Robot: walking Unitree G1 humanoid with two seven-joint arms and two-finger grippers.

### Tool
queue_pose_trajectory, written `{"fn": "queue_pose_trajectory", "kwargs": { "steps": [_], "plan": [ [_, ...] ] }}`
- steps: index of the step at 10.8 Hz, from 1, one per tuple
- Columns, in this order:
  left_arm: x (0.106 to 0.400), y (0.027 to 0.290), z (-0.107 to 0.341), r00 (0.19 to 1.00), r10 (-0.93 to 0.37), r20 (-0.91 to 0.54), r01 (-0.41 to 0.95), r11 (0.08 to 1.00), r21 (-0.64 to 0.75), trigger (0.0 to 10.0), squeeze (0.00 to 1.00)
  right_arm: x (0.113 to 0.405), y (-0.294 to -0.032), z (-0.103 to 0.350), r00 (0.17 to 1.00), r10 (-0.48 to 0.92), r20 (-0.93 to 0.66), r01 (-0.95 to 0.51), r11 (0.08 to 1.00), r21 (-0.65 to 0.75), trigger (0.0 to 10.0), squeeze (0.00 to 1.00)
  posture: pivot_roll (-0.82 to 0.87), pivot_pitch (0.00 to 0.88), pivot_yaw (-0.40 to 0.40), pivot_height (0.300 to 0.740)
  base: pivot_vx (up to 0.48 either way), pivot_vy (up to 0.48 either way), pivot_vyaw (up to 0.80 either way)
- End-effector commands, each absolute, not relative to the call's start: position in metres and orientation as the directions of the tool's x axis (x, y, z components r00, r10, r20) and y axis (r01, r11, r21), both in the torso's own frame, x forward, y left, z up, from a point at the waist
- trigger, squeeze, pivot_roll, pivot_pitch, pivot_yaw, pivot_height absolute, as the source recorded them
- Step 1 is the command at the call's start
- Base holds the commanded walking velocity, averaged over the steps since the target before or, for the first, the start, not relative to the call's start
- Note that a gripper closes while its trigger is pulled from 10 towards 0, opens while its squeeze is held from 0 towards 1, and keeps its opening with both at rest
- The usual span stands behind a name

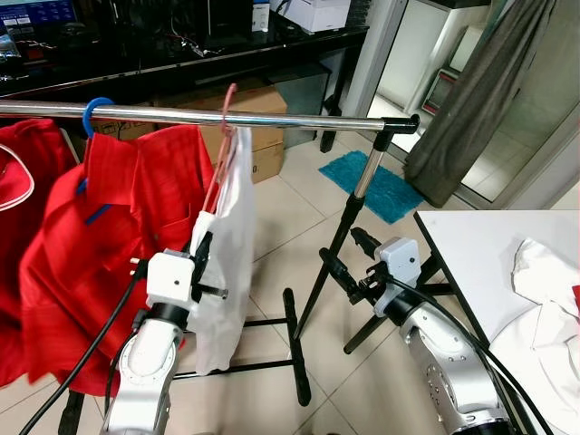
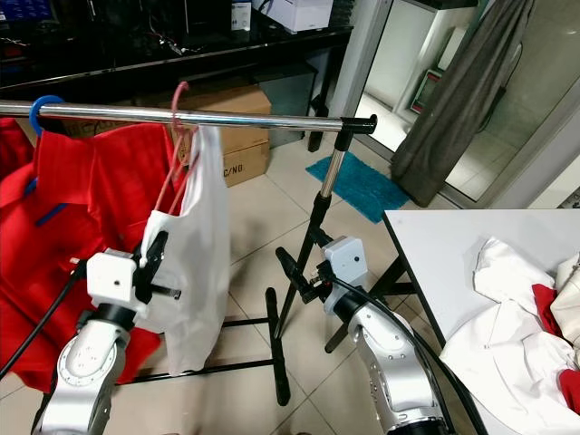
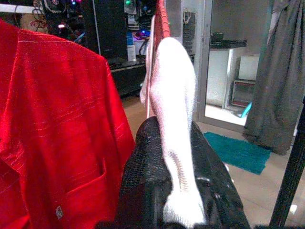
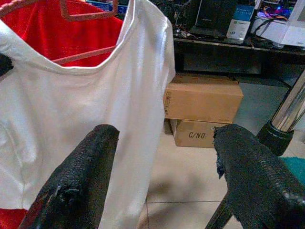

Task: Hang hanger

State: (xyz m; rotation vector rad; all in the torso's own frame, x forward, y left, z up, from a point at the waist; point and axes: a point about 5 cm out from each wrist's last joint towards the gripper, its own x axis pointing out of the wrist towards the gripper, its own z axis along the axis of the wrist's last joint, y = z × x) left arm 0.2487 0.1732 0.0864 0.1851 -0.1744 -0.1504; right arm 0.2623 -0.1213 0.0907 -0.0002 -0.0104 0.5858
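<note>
Our left pincer (image 1: pixel 201 258) pinches the white shirt's (image 1: pixel 234 236) shoulder on the pink hanger (image 1: pixel 220 154); right pincer (image 2: pixel 292 272) spread; the cloth looks light and limp, so we judge the stiff hanger the better hold.

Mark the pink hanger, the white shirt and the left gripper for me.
Pink hanger (image 1: pixel 228 101), left eye view, hook over the rail.
White shirt (image 1: pixel 231 245), left eye view, middle of the hanging cloth.
Left gripper (image 3: pixel 178 186), left wrist view, between fingertips, shut on the shirt.

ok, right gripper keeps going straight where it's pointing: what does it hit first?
Probably the white shirt hanging on the rail: the open right gripper aims at its edge. Depth is unclear; it could slip past toward the cardboard boxes.
</note>
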Motion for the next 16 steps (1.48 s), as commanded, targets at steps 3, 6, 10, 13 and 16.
{"fn": "queue_pose_trajectory", "kwargs": {
  "steps": [3, 6, 10, 13, 16],
  "plan": [
    [0.240, 0.163, 0.076, 0.965, -0.219, 0.146, 0.180, 0.954, 0.241, 0.0, 0.00, 0.265, -0.127, 0.092, 0.840, 0.542, 0.010, -0.541, 0.840, -0.030, 10.0, 0.00, 0.09, 0.000, -0.115, 0.740, 0.000, 0.000, 0.00],
    [0.237, 0.159, 0.071, 0.957, -0.254, 0.137, 0.207, 0.936, 0.286, 0.0, 0.00, 0.265, -0.128, 0.092, 0.844, 0.536, 0.008, -0.535, 0.844, -0.033, 10.0, 0.00, 0.08, 0.000, -0.115, 0.740, 0.000, 0.000, 0.00],
    [0.227, 0.153, 0.063, 0.935, -0.323, 0.146, 0.244, 0.885, 0.396, 0.0, 0.00, 0.264, -0.131, 0.092, 0.853, 0.521, 0.015, -0.520, 0.853, -0.049, 10.0, 0.00, 0.08, 0.000, -0.116, 0.740, 0.000, 0.000, 0.00],
    [0.223, 0.153, 0.056, 0.935, -0.325, 0.139, 0.248, 0.883, 0.398, 0.0, 0.00, 0.264, -0.136, 0.091, 0.870, 0.493, 0.018, -0.491, 0.869, -0.057, 10.0, 0.00, 0.08, 0.000, -0.116, 0.740, 0.000, 0.000, 0.00],
    [0.225, 0.151, 0.056, 0.943, -0.302, 0.139, 0.237, 0.903, 0.358, 9.9, 0.00, 0.259, -0.158, 0.079, 0.925, 0.379, -0.036, -0.380, 0.925, -0.025, 10.0, 0.00, 0.07, 0.000, -0.120, 0.740, 0.000, 0.000, -0.39]
  ]
}}
